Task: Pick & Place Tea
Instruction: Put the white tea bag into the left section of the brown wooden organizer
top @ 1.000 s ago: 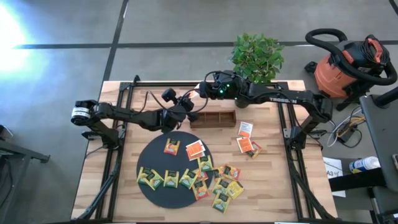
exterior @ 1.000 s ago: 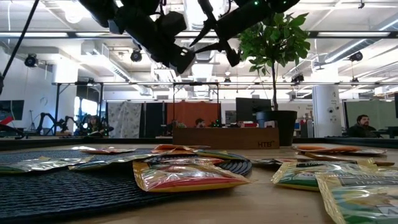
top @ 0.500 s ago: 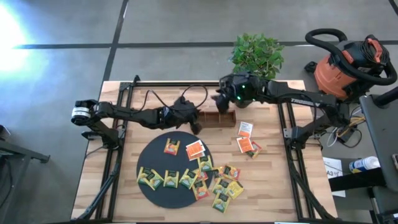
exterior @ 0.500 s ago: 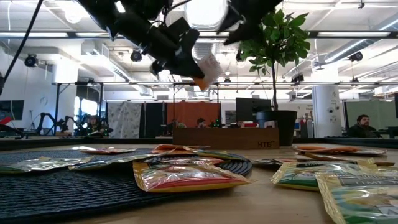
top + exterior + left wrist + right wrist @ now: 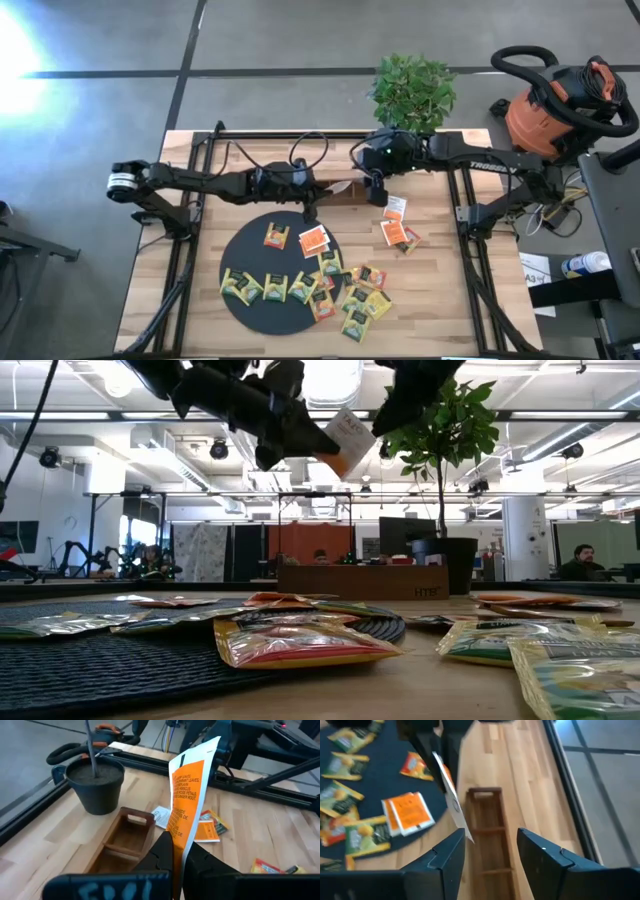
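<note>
A white-and-orange tea sachet [image 5: 192, 790] hangs in the air over the brown wooden box [image 5: 122, 840], with my left gripper [image 5: 177, 847] shut on it. In the high view that gripper [image 5: 318, 190] sits at the box's left end. My right gripper [image 5: 490, 850] is open with nothing between its fingers. It hovers above the box [image 5: 487, 830], just right of the sachet [image 5: 451, 795], and shows in the high view [image 5: 376, 190] too. Several more sachets lie flat on the black mat [image 5: 262, 262] and on the wood beside it [image 5: 398, 228]. My left gripper pinches the sachet's lower edge [image 5: 178, 834] between its two fingers [image 5: 161, 851]. The fingers come nearly level from the table's left side. The sachet stands on edge above the fingers, tilted a little, lifted clear of the box and the table.
A potted plant [image 5: 413, 92] stands at the far edge behind the box, its black pot [image 5: 97, 785] close to the box's end. Black frame rails [image 5: 470, 215] run along both sides of the table. An orange shop vacuum [image 5: 560, 100] stands off the table at the far right.
My right gripper has moved along with my left gripper, toward the table's right edge and its near side, and has rolled about its wrist. It leaves the sachet in my left gripper. My left gripper has rolled, and the sachet now points upward.
</note>
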`<state>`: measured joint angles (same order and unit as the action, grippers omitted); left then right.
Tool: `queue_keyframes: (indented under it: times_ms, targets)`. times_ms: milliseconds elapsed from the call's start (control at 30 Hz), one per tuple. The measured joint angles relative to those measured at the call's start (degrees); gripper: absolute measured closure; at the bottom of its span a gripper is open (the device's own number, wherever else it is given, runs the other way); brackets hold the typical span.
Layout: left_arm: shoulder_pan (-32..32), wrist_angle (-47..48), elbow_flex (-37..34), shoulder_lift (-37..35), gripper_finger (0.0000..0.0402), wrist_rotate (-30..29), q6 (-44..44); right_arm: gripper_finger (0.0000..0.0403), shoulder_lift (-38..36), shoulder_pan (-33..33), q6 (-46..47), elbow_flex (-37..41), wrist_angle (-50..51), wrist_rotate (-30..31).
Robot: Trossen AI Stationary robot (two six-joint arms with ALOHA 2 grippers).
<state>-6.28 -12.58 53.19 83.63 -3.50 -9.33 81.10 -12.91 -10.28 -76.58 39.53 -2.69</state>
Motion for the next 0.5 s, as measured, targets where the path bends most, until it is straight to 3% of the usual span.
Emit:
queue_keyframes:
  times_ms: [333,500]
  targets:
    - [-0.2,-5.3,-0.1,1.4,0.0392,1.0,0.8,0.0234,1.5,0.7,-0.2,0.0,-2.6,-4.9]
    - [-0.2,-6.1,-0.1,2.1,0.0392,1.0,0.6,0.0258,1.5,0.6,0.8,0.0,-2.6,-5.9]
